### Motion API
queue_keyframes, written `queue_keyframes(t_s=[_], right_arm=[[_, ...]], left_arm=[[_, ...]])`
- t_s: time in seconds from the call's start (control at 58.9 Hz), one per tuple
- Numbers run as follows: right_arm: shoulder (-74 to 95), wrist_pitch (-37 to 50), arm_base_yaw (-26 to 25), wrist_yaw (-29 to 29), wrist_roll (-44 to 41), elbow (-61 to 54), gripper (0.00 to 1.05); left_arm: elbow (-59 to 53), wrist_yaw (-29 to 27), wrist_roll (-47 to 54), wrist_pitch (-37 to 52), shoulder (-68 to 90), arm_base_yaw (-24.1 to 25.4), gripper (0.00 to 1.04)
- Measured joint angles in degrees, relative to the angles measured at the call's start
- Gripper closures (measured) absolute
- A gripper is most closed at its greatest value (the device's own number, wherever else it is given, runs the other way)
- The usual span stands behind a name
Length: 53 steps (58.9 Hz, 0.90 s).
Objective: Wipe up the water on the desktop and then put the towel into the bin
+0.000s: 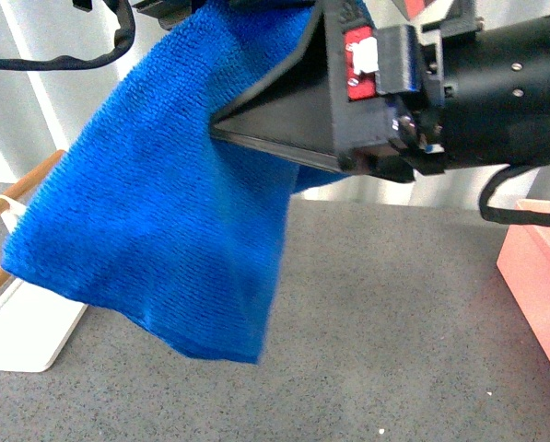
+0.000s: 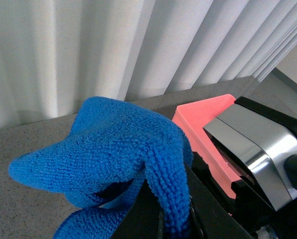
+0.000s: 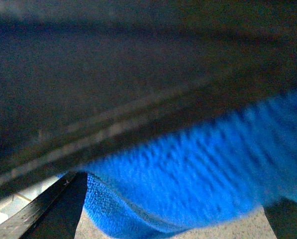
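Observation:
The blue towel (image 1: 155,212) hangs in the air over the dark grey desktop (image 1: 394,350), floppy, its lower edge clear of the surface. My left gripper (image 2: 165,221) is shut on a fold of the towel (image 2: 118,154); in the front view it is almost wholly out of frame at the top. My right gripper (image 1: 247,124) is open, close in front of the hanging towel, pointing left. In the right wrist view the towel (image 3: 203,174) is blurred and fills the space between the open fingers (image 3: 53,209). The salmon-pink bin (image 1: 542,276) stands at the right and also shows in the left wrist view (image 2: 208,129).
A white tray with wooden rails (image 1: 26,322) stands at the left edge of the desktop. A pale pleated curtain (image 2: 113,50) hangs behind. The right arm's silver and black body (image 2: 252,149) is close beside the left gripper.

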Motion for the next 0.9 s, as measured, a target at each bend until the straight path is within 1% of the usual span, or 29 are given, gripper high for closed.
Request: queue_keyframes(t_s=[0.221,0.272,0.475,0.56,0.577,0.628,0.645,0.696,0.713,0.764,0.781,0.9], right_arm=[[2.6,3.02,1.42,1.09,1.57,2.21,0.07],[2.95,4.81,1.6,1.09,2.29,2.21,0.1],[3.58,14.14,2.19,0.66,6.08,1.57,0.38],[3.58,15.37,2.36,0.85,7.39,1.4,0.48],[3.58,15.91,2.4,0.96,7.85,1.25,0.52],[3.61,16.83,2.45,1.68,8.85,0.94,0.57],[3.61,17.25,2.47,1.84,9.2,0.74,0.61],[3.61,17.59,2.49,2.21,10.03,0.48,0.66],[3.61,17.79,2.49,2.27,10.49,0.33,0.69],[3.61,18.21,2.49,2.54,11.1,0.07,0.75],[3.61,18.53,2.49,2.78,11.5,-0.13,0.78],[3.58,19.04,2.54,3.41,12.48,-0.83,0.92]], left_arm=[[0.11,-0.74,-0.02,0.0,0.0,0.39,1.01],[0.11,-0.96,-0.02,0.0,0.0,0.46,1.01],[0.83,-1.14,-0.59,0.07,-0.02,0.66,1.01],[1.05,-1.36,-0.66,0.07,-0.09,0.7,1.01],[1.07,-1.36,-0.66,0.07,-0.11,0.7,1.01],[1.07,-1.01,-0.66,0.07,-0.11,0.7,1.01],[1.05,-1.05,-0.63,0.07,-0.11,0.68,1.01],[1.05,-0.87,-0.63,0.07,-0.11,0.63,1.01],[1.05,-0.83,-0.63,0.07,-0.11,0.61,1.01],[1.05,-0.44,-0.63,0.07,-0.11,0.52,1.01],[1.05,-0.39,-0.63,0.07,-0.11,0.5,1.01],[1.03,-0.37,-0.63,0.04,-0.11,0.24,1.01]])
